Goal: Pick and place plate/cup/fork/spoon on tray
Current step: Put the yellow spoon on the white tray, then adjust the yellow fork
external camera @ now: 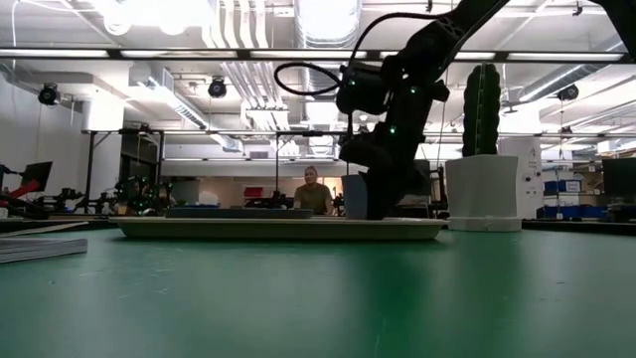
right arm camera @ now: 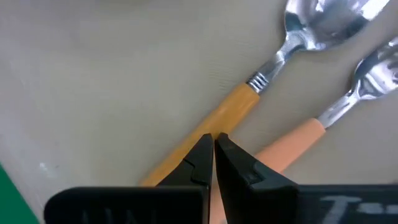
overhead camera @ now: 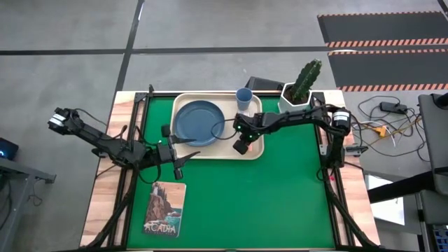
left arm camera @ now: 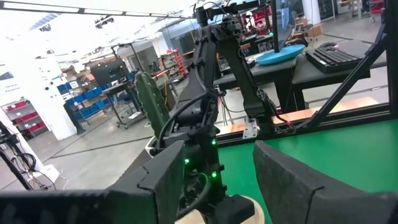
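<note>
The cream tray (overhead camera: 256,148) lies at the far middle of the green mat. On it rest the dark blue plate (overhead camera: 198,122) on its left half, the light-blue cup (overhead camera: 243,98) at its far right corner, and the spoon (right arm camera: 249,99) and fork (right arm camera: 348,106), side by side on its floor. My right gripper (right arm camera: 213,148) is shut, pointing down over the tray's near right part (overhead camera: 241,143), its tips at the spoon's orange handle. My left gripper (left arm camera: 217,180) is open and empty by the tray's near left edge (overhead camera: 175,150). My right gripper's shut fingertips (right arm camera: 202,152) come from above, pointing down, onto or just over the middle of the spoon's handle (right arm camera: 227,115), beside the fork's handle (right arm camera: 292,143). I cannot tell whether they touch it. The spoon lies flat on the tray.
A cactus in a white pot (overhead camera: 301,87) stands at the far right, close to my right arm. A book (overhead camera: 166,208) lies at the near left. The green mat (overhead camera: 280,203) is bare at the near right. A person (external camera: 313,191) sits in the room beyond.
</note>
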